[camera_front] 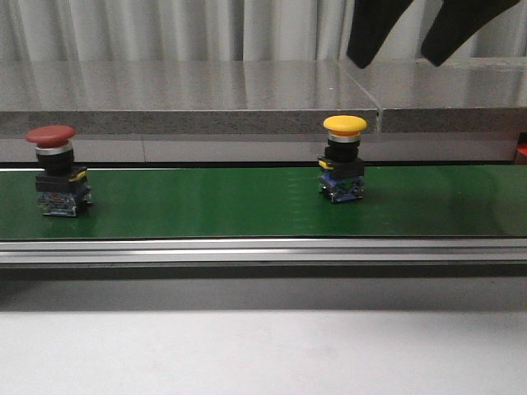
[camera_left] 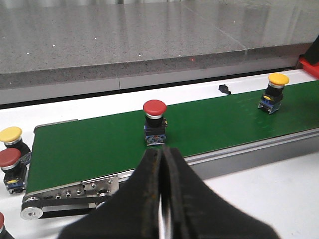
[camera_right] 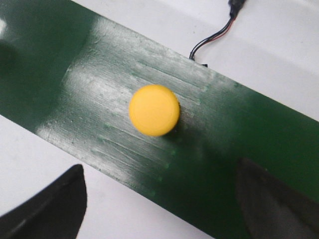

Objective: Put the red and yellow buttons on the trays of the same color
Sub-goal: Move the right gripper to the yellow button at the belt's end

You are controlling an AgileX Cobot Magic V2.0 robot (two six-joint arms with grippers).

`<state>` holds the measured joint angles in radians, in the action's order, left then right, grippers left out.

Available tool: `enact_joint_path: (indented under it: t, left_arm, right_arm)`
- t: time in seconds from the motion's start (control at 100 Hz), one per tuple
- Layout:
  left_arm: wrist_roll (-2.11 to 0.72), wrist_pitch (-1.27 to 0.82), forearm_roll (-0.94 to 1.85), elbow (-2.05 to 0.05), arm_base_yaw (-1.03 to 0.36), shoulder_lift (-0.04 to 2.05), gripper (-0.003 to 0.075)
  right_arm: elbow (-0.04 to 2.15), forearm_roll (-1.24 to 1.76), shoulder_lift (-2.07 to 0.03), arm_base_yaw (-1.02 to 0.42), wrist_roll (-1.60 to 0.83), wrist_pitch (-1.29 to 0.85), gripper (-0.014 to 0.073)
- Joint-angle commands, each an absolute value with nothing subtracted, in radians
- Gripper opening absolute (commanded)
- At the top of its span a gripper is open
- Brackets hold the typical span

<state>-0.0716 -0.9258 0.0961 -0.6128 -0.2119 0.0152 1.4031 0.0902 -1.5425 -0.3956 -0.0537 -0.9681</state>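
Observation:
A red button (camera_front: 51, 169) stands at the left of the green belt (camera_front: 206, 206), and a yellow button (camera_front: 344, 156) stands right of the middle. My right gripper (camera_front: 395, 59) hangs open high above the yellow button. The right wrist view looks straight down on the yellow cap (camera_right: 154, 110), with the right gripper (camera_right: 159, 199) spread wide and empty. My left gripper (camera_left: 163, 159) is shut and empty, on the near side of the belt in front of the red button (camera_left: 155, 121). The yellow button (camera_left: 275, 91) is further along the belt. No tray is clearly in view.
Spare buttons stand off the belt's end: a yellow one (camera_left: 11, 138) and a red one (camera_left: 11, 167). A red object's edge (camera_left: 310, 64) shows past the belt's other end. A grey stone ledge (camera_front: 189, 90) runs behind the belt. A cable (camera_right: 214, 37) lies beside it.

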Motion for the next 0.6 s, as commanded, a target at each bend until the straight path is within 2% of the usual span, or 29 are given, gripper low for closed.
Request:
enact_joint_path:
  t: [0.0, 0.35, 0.42, 0.59]
  left_arm:
    - [-0.067, -0.853, 0.114, -0.633, -0.219, 0.032, -0.0021]
    - [-0.067, -0.853, 0.114, -0.633, -0.219, 0.032, -0.0021]
    - [-0.067, -0.853, 0.114, -0.633, -0.219, 0.032, -0.0021]
    - [-0.067, -0.853, 0.114, -0.633, -0.219, 0.032, -0.0021]
  right_arm:
    - [1.468, 0.107, -1.561, -0.395, -0.076, -0.960, 0.0596]
    - [1.524, 0.095, -1.731, -0.391, -0.078, -0.952, 0.0582]
    - [1.524, 0.081, -1.742, -0.391, -0.078, -0.956, 0.0508]
    - [1.524, 0.060, -1.746, -0.391, -0.078, -0.942, 0.0236]
